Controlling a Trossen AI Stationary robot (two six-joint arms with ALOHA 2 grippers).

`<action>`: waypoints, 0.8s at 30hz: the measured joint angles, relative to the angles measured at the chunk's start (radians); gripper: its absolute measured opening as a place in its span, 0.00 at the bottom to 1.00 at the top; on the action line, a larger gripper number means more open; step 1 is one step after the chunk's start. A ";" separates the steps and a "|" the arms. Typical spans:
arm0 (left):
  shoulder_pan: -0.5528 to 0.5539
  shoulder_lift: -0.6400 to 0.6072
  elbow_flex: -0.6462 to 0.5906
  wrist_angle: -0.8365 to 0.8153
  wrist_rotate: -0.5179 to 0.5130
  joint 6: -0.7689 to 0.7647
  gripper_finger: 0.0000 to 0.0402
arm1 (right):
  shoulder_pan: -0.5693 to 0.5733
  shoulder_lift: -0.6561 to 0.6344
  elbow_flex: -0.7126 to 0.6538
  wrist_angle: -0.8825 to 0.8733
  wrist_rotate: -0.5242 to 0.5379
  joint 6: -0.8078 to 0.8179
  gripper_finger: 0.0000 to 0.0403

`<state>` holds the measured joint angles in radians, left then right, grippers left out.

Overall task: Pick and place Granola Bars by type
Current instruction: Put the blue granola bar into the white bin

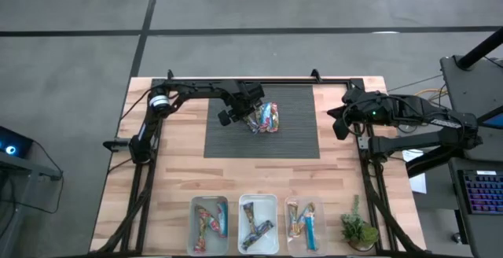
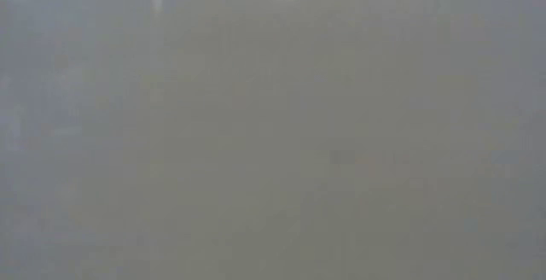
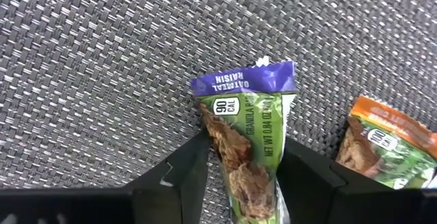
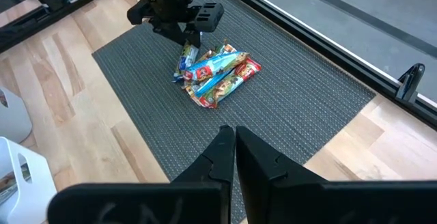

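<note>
A small heap of granola bars point(image 1: 268, 119) point(image 4: 220, 74) in blue, red and orange wrappers lies on the dark woven mat point(image 1: 236, 141). My left gripper point(image 1: 251, 116) point(image 3: 242, 152) reaches down onto the heap's left end and is part open around a bar with a purple end and green body point(image 3: 246, 125). An orange-ended bar point(image 3: 382, 145) lies beside it on the mat. My right gripper point(image 1: 343, 121) point(image 4: 235, 145) waits shut over the mat's right edge, touching nothing. The low view shows only grey haze. My left gripper has the purple-ended bar between its two fingers point(image 3: 188, 176), one on each long side of the green body point(image 3: 259, 162), lying across the bar. It comes from above, pointing down. The purple end point(image 3: 242, 82) sticks out past the fingertips. The bar rests on the mat.
Two clear bins point(image 1: 210, 211) point(image 1: 258, 208) point(image 1: 304, 211) and a white one between them stand in a row at the table's near edge, each holding a few bars. A small potted plant point(image 1: 358, 228) stands to their right. Bare wood lies between mat and bins.
</note>
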<state>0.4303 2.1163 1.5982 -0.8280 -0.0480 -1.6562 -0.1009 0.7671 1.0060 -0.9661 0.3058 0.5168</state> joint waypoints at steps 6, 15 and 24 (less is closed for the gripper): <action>-0.003 0.001 0.000 0.001 -0.007 -0.004 0.37 | 0.000 0.000 0.000 -0.003 0.000 0.000 0.02; -0.003 0.001 0.000 0.002 -0.006 -0.005 0.37 | 0.000 0.000 0.000 -0.003 0.000 0.000 0.02; -0.003 0.002 0.000 0.002 -0.006 -0.006 0.34 | 0.000 0.000 0.000 -0.003 0.000 0.000 0.02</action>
<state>0.4278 2.1181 1.5982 -0.8256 -0.0543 -1.6620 -0.1006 0.7673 1.0061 -0.9691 0.3058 0.5167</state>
